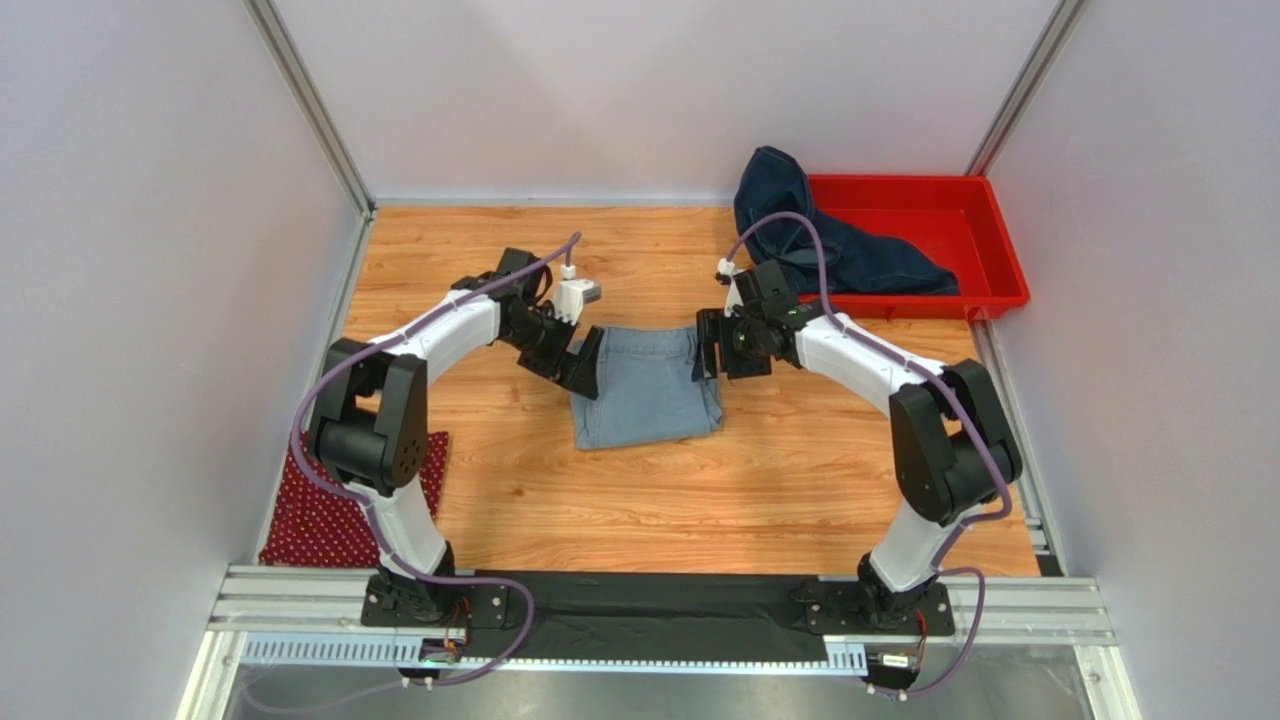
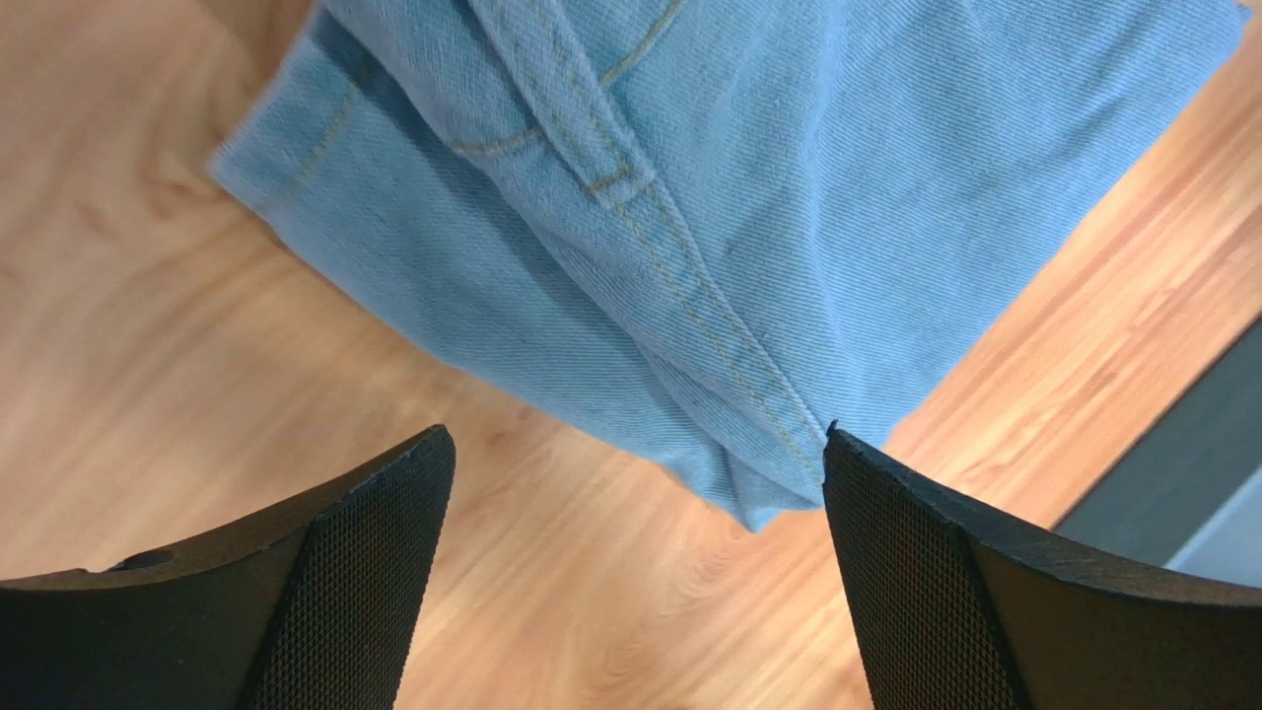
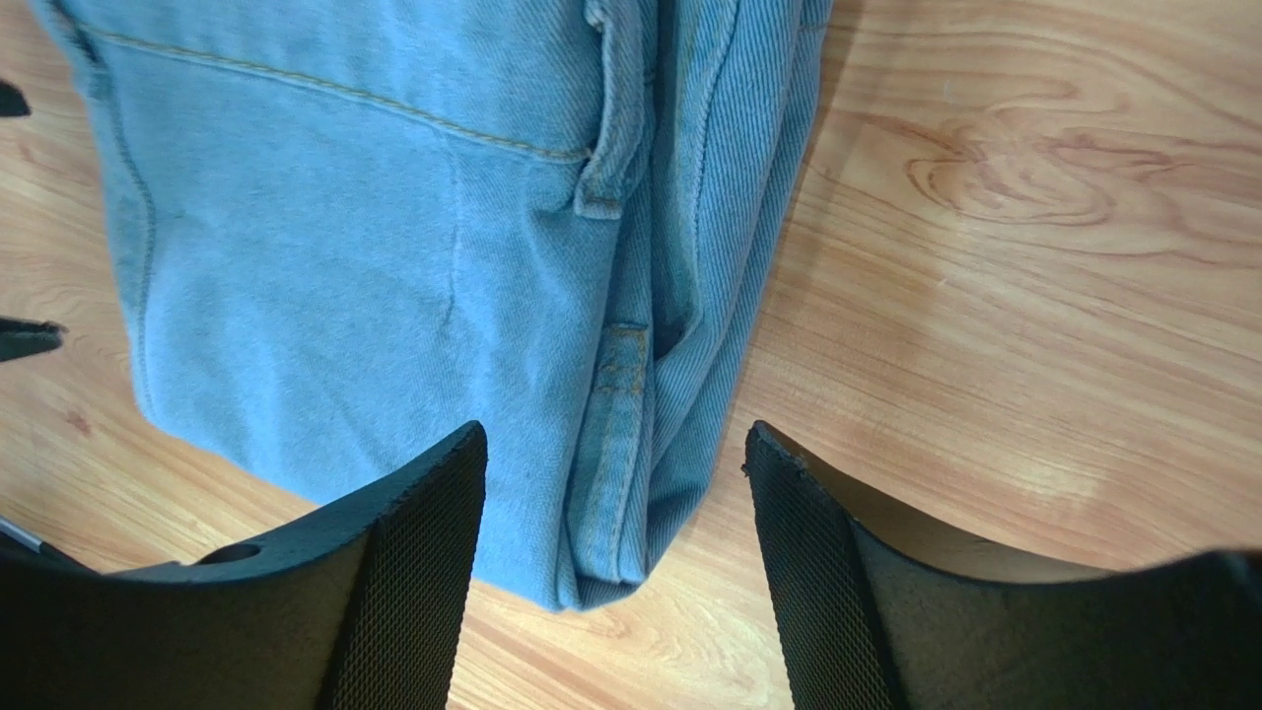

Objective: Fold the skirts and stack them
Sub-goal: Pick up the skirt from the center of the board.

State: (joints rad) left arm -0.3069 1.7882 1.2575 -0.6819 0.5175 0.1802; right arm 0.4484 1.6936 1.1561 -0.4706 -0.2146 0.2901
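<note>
While both arms reached over the middle of the frame, I took the wooden counter [image 1: 842, 480] as my working ground. Largest of the skirts, the navy skirt [image 1: 819, 240] lay heaped half in the red tray [image 1: 984, 225] at the upper right. The light blue denim skirt [image 1: 646, 393] lay folded flat at centre, and the dotted red skirt [image 1: 323, 510] sat at the lower left, beside the left arm's base. My left claw [image 1: 583, 365] and right claw [image 1: 709, 357] stood at the denim skirt's upper corners, both spread wide and gripping nothing. To do this fold well, I judged each claw should drop squarely onto its corner and pinch all layers together. Both should then lift evenly so the edges meet. I could read no brand, label or writing; only tan stitching and a belt loop [image 3: 619, 104] showed.
</note>
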